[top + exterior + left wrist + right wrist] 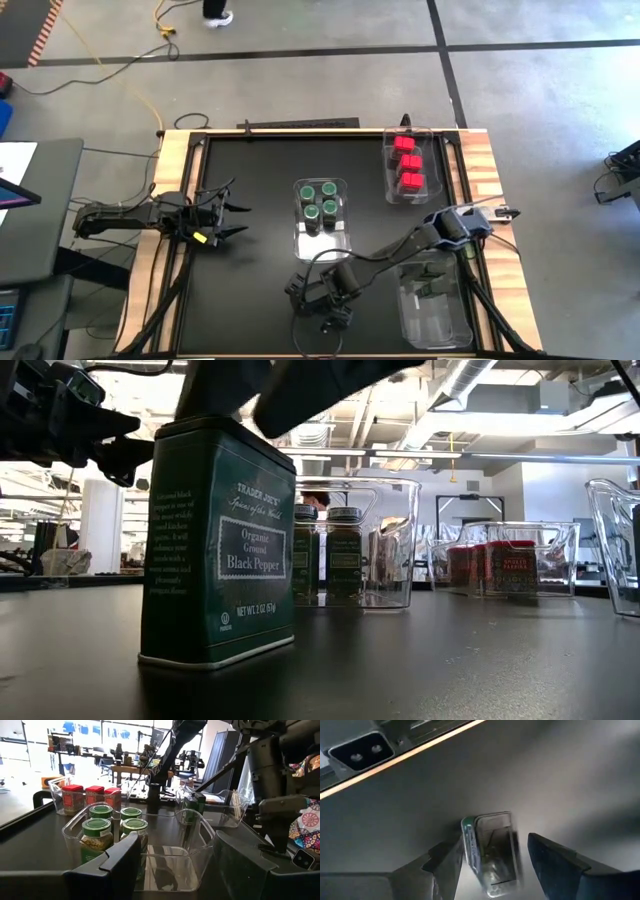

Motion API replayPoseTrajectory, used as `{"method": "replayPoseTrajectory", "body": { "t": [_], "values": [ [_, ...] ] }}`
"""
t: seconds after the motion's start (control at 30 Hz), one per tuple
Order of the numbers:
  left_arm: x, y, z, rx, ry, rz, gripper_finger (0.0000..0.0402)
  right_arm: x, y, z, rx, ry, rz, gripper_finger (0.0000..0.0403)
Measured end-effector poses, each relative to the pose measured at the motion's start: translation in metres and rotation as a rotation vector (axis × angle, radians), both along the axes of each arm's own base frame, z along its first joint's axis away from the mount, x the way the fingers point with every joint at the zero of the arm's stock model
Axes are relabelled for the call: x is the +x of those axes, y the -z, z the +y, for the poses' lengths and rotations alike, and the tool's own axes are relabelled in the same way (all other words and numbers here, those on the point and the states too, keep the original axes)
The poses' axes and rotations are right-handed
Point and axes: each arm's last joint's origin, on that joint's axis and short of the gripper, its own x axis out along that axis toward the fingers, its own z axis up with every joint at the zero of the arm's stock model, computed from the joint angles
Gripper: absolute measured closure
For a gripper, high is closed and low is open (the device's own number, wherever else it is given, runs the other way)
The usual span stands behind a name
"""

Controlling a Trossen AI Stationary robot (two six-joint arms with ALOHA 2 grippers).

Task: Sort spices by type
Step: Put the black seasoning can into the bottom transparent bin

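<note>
Nearest you, at the table's front edge, your right gripper (pixel 335 310) sits over the black pepper tin (pixel 218 545), which stands upright on the mat. Fingers straddle it w/ a gap on one side, so it's not gripped. Behind, the center bin (pixel 343 236) holds four green-topped jars (pixel 320 200). Farther back right, red boxes (pixel 408 165) fill another bin (pixel 390 190). Left gripper (pixel 232 210) waits at the left side, fingers spread, empty.

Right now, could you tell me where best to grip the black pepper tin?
Probably across the two broad faces near the top of the black pepper tin, coming straight down: it stands upright, tall and flat-sided, and the right gripper already straddles it, jaws apart.
</note>
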Motion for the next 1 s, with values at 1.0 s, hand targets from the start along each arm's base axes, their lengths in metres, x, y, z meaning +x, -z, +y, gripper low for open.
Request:
{"method": "replayPoseTrajectory", "body": {
  "t": [1.0],
  "values": [
    [0.0,0.0,0.0,0.0,0.001,0.0,0.0164,0.002,0.017,-0.006,-0.02,0.024,0.085,0.025]
  ]
}}
